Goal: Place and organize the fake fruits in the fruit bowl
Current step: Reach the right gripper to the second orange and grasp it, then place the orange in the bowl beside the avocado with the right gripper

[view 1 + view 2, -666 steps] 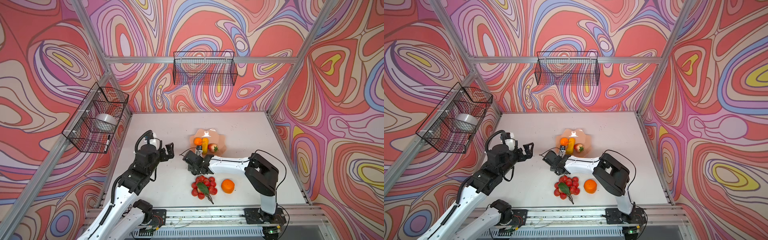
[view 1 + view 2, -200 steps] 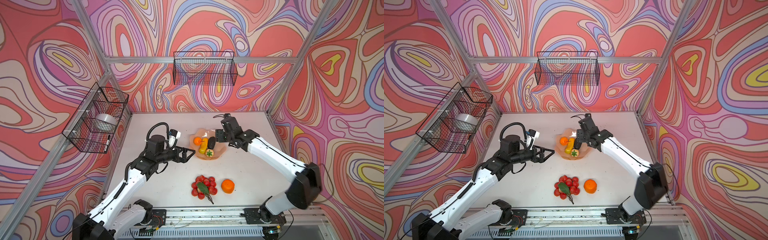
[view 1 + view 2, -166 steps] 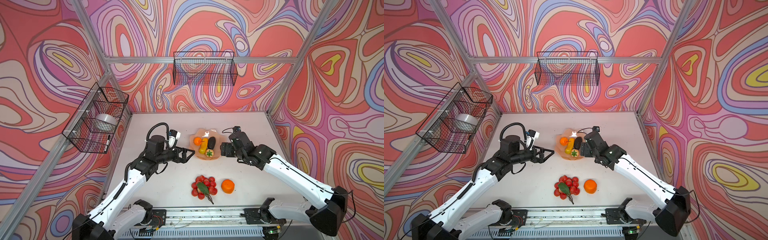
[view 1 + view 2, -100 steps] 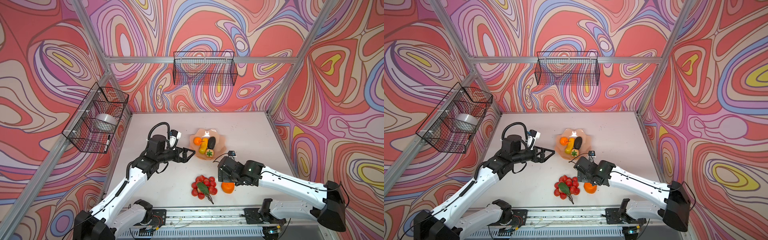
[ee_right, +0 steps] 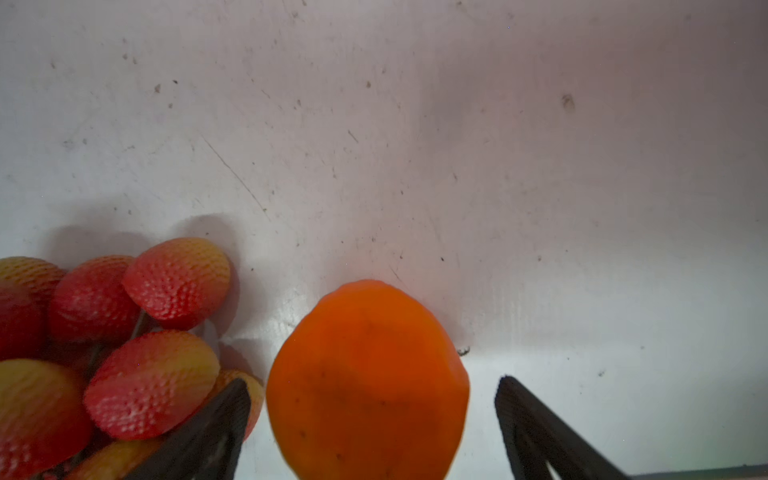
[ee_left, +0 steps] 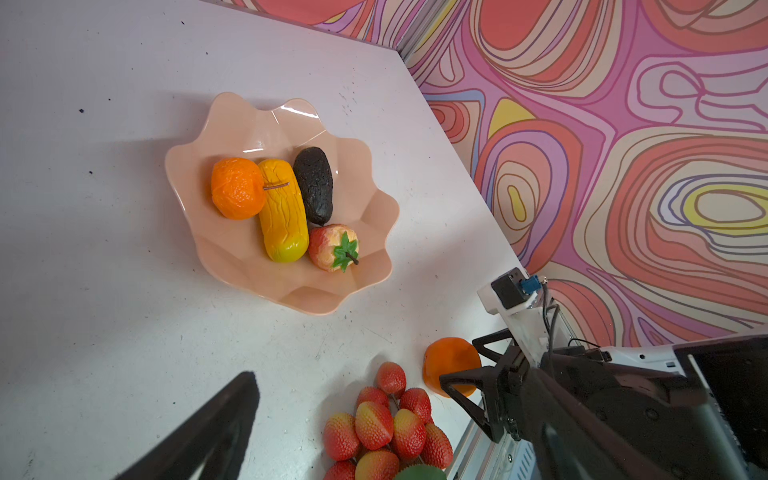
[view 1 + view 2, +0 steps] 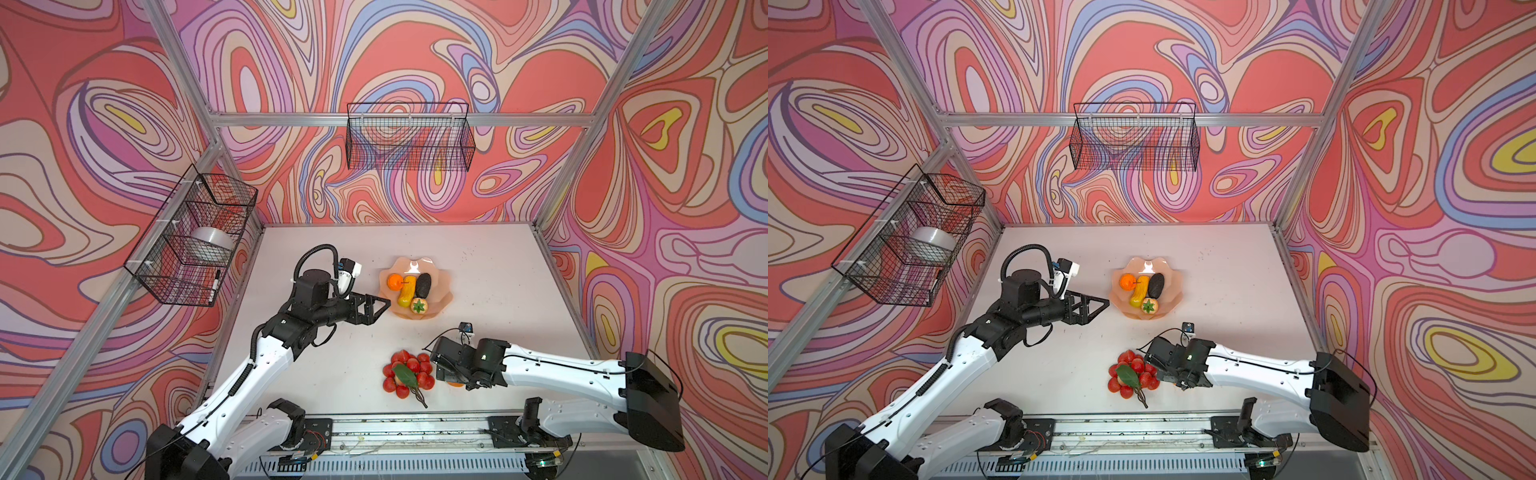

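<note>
The peach-pink fruit bowl holds a small tangerine, a yellow gourd-shaped fruit, a dark avocado and a strawberry. The red berry cluster lies near the table's front. Beside it sits the larger orange. My right gripper is open and low over the orange, with a finger on each side and gaps showing. My left gripper hovers open just left of the bowl, holding nothing.
A black wire basket hangs on the back wall. Another basket on the left wall holds a white roll and a pen. Patterned walls close three sides of the table, and a metal rail runs along the front edge.
The right arm has swung from the bowl's right side down to the front of the table, over the orange. The avocado now lies in the bowl. The left arm has moved closer to the bowl.
</note>
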